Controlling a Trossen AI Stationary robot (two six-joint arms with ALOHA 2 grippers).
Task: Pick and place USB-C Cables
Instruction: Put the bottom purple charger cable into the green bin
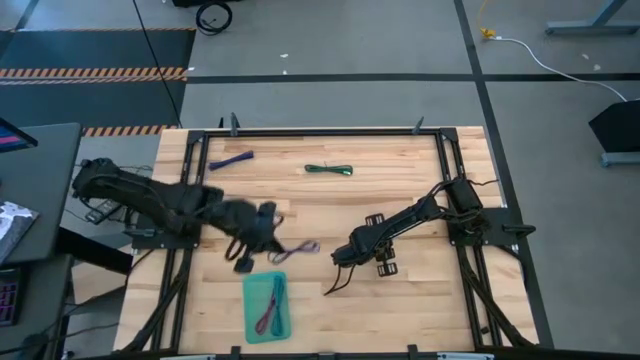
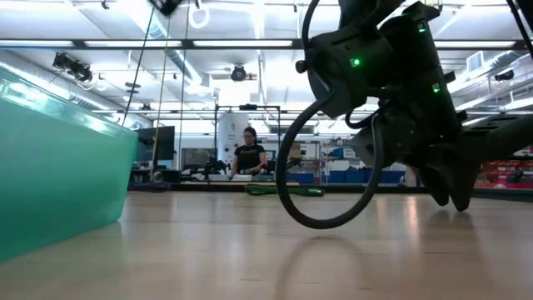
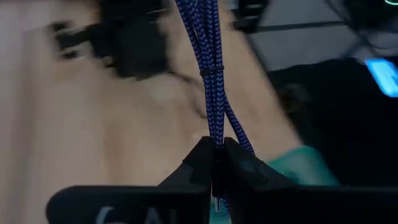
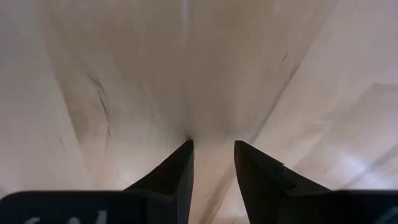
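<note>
My left gripper (image 1: 262, 235) (image 3: 214, 149) is over the table's near-left part, just beyond the teal tray (image 1: 250, 318), and is shut on a violet braided cable bundle (image 1: 300, 247) (image 3: 211, 68). In the tray lie a maroon cable (image 1: 268, 315) and a teal cable (image 1: 277, 292). A blue-purple bundle (image 1: 232, 159) and a dark green bundle (image 1: 329, 169) (image 2: 283, 190) lie flat on the far part of the table. My right gripper (image 1: 343, 256) (image 4: 212, 148) is open, low over bare wood near the table's middle. My left gripper pinches the violet bundle between its two fingers near one end (image 3: 216, 134), several strands together. The strands run on straight past the fingertips, bound by a small tie (image 3: 211, 70). In the high view the free end (image 1: 308, 245) points toward the table's right; whether it touches the wood, I cannot tell.
Black frame rails (image 1: 196, 190) run along the table's left and right sides. The tray wall (image 2: 58, 158) fills the low view's left side, and my right arm with its looped black hose (image 2: 325, 167) stands on its right. A person (image 2: 248, 154) works far behind the table.
</note>
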